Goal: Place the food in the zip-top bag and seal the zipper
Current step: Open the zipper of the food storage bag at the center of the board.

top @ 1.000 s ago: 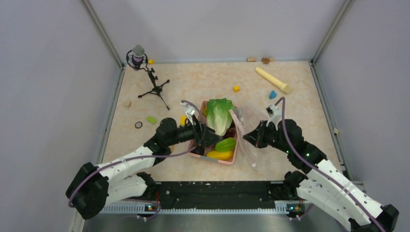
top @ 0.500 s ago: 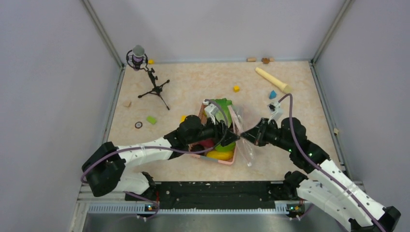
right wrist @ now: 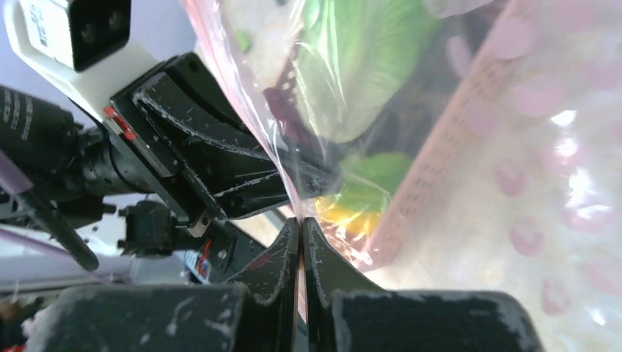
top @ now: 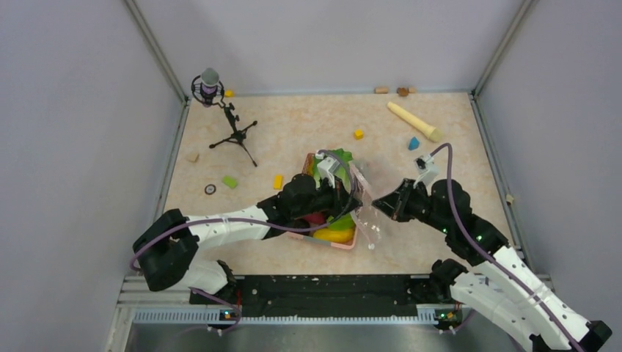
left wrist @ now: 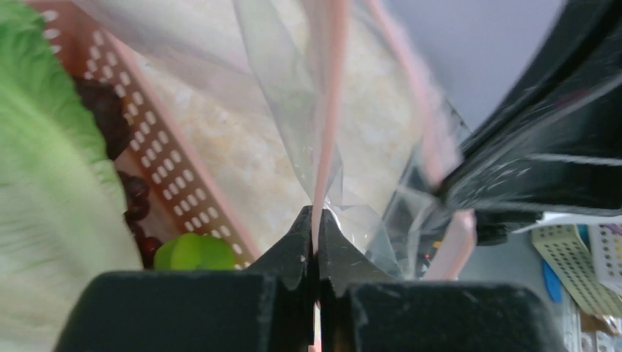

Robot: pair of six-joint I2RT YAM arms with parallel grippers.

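Note:
The zip-top bag (top: 365, 214) hangs clear and crinkled between my two grippers, just right of the pink basket (top: 345, 246). My left gripper (top: 352, 196) reaches over the basket and is shut on the bag's pinkish zipper (left wrist: 326, 110) strip, as the left wrist view (left wrist: 317, 220) shows. My right gripper (top: 377, 200) is shut on the opposite bag edge (right wrist: 299, 224). The food lies in the basket: lettuce head (top: 339, 157), green pod (left wrist: 194, 251), yellow fruit (top: 330, 235), dark pieces (left wrist: 110, 125). Through the plastic, the right wrist view shows the lettuce (right wrist: 359, 66).
A microphone on a tripod (top: 220, 110) stands back left. A beige rolling pin (top: 414, 121) lies back right. Small blocks are scattered about: yellow (top: 359, 134), blue (top: 414, 144), green (top: 230, 181), yellow (top: 278, 181). Grey walls enclose the table.
My left arm swung right across the basket and its gripper went from open to shut on the bag's zipper edge. The right gripper shifted slightly, still holding the bag.

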